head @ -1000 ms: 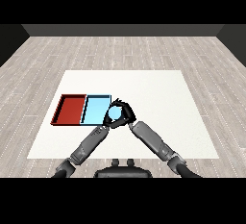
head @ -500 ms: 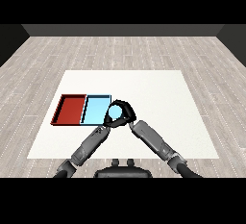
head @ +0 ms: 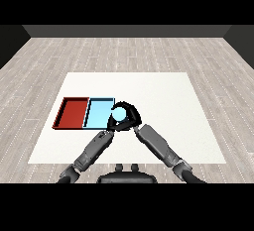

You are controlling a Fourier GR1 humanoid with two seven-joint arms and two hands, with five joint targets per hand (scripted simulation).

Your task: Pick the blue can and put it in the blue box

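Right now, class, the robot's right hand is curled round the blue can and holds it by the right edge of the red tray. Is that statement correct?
Not quite. The right hand is curled round the blue can, but the head view shows it by the right edge of the light blue tray, not the red one. The red tray lies further left, on the other side of the light blue tray.

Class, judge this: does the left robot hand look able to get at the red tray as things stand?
Probably yes: the left robot hand sits at the blue tray, beside the red tray, and nothing lies between them.

Two grey segmented forearms end in a black left hand and a black right hand.
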